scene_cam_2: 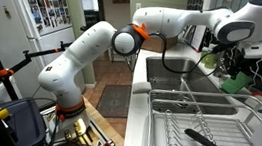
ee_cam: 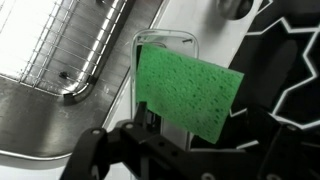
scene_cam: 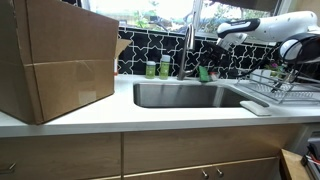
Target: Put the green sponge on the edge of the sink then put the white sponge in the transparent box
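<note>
By the sink (scene_cam: 165, 96) rim, claw (ee_cam: 150, 124) open above green sponge (ee_cam: 188, 92), wire rack (ee_cam: 80, 40) close alongside

Jaws barely hide green sponge (ee_cam: 190, 90) lower edge.

White countertop (scene_cam: 100, 122) w/ a steel sink (scene_cam: 185, 95) set into it approx. mid-span. A big cardboard box (scene_cam: 55, 62) stands on the counter well to one side of the sink, and a wire dish rack (scene_cam: 285, 85) sits on the opposite side, just beside the basin. Behind the sink, by the faucet (scene_cam: 187, 50), two green bottles (scene_cam: 158, 68) stand near the tiled wall.
</note>
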Motion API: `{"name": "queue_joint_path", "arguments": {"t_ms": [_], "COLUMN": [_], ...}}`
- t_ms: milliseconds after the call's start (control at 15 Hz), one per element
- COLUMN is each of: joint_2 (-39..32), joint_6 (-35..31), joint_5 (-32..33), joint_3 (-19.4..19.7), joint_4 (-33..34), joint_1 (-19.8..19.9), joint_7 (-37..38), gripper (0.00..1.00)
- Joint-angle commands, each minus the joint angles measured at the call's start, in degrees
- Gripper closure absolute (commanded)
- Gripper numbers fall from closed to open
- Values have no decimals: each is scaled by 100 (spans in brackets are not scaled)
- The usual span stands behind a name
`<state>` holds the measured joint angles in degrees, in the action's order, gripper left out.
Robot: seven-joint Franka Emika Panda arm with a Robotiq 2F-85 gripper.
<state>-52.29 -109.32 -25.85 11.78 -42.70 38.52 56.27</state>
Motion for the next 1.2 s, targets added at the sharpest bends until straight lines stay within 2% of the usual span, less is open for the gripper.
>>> {"name": "queue_joint_path", "arguments": {"t_ms": [0,67,133,200,533,800,1000,1133], "joint_2": [-390,-438,-487,-529,-732,-867,-970,-1040], "joint_6": [-11,-2,14,17,26,46,55,39], "joint_5": [145,160,178,195,312,418,483,501], "joint_3": [-269,-302,-332,-355,-453,-539,-623,-687], "joint_4": [546,610,680,740,1078,1381,1602,1742], "joint_1": [197,215,234,246,318,371,413,447], "joint_7": [191,210,218,250,400,548,637,710], "gripper": [0,3,18,23,64,92,99,95]}}
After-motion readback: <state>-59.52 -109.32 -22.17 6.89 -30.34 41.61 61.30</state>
